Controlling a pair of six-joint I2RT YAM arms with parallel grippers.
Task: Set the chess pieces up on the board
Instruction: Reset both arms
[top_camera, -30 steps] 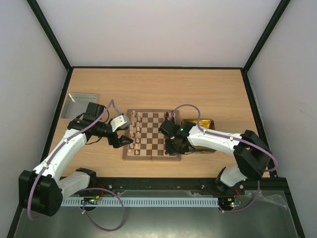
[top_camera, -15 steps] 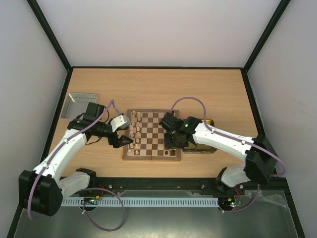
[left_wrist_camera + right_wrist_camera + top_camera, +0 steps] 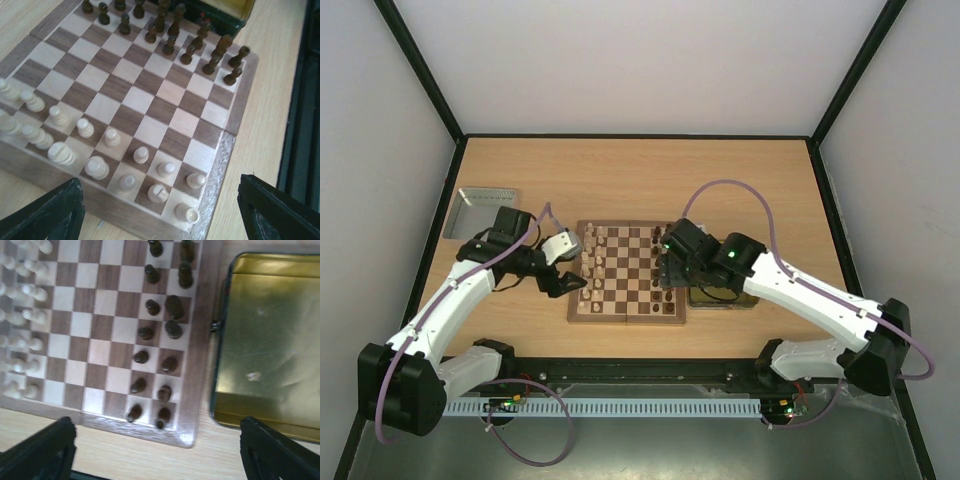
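Observation:
The board [image 3: 625, 268] lies at the table's middle. Pale cream chess pieces [image 3: 587, 262] fill its two left files, and dark brown ones [image 3: 660, 236] stand along its right side, partly under my right arm. My left gripper [image 3: 574, 281] hovers open over the left edge; its wrist view shows cream pieces [image 3: 85, 127] close below and dark ones [image 3: 190, 50] across the board [image 3: 150, 95]. My right gripper [image 3: 667, 283] hangs open above the board's right side. Below it, dark pieces [image 3: 145, 357] stand in two files, with nothing between the fingers.
A yellow tray [image 3: 270, 340] sits against the board's right edge, mostly under my right arm [image 3: 790, 290] in the top view. A silver metal tray [image 3: 480, 212] lies at the far left. Black frame posts and pale walls bound the table.
My right gripper has gone from shut to open and has drawn back from the board's near right corner, its arm stretching out. The left arm has not moved.

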